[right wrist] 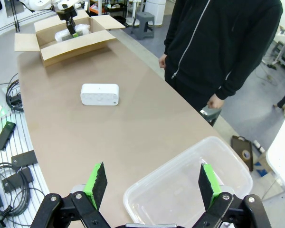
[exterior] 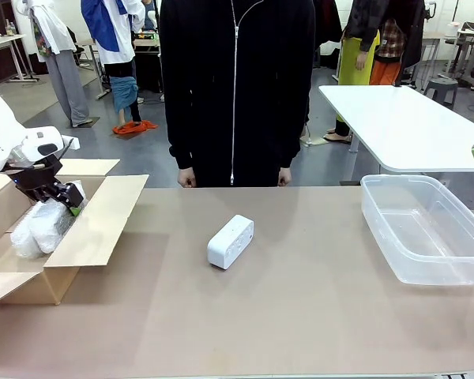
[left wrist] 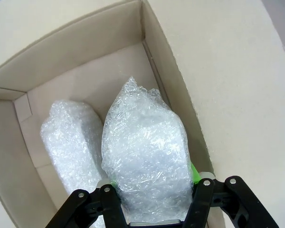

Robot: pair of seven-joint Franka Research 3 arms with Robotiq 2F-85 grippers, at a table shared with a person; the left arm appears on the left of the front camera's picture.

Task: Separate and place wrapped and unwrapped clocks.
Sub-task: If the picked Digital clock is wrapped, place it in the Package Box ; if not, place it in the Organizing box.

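In the left wrist view my left gripper (left wrist: pixel 154 185) is shut on a bubble-wrapped clock (left wrist: pixel 145 142), a green pad pressed to each of its sides, inside the cardboard box (left wrist: pixel 85 42). A second wrapped clock (left wrist: pixel 69 137) lies beside it against the box floor. From the front, the left gripper (exterior: pixel 63 197) reaches into the box (exterior: pixel 95 229) over the two wrapped bundles (exterior: pixel 43 225). The unwrapped clock (exterior: pixel 230 242), smooth white plastic, lies at the table's middle. My right gripper (right wrist: pixel 154 183) hangs open above the clear bin's (right wrist: pixel 228 152) near end, far from the unwrapped clock (right wrist: pixel 99 94).
The clear plastic bin (exterior: pixel 403 180) stands at the table's right with nothing in it. A person (exterior: pixel 237 87) in black stands at the far edge, hands down. The box's flaps spread open at the left. Cables and small devices lie off the table's edge (right wrist: pixel 9 166).
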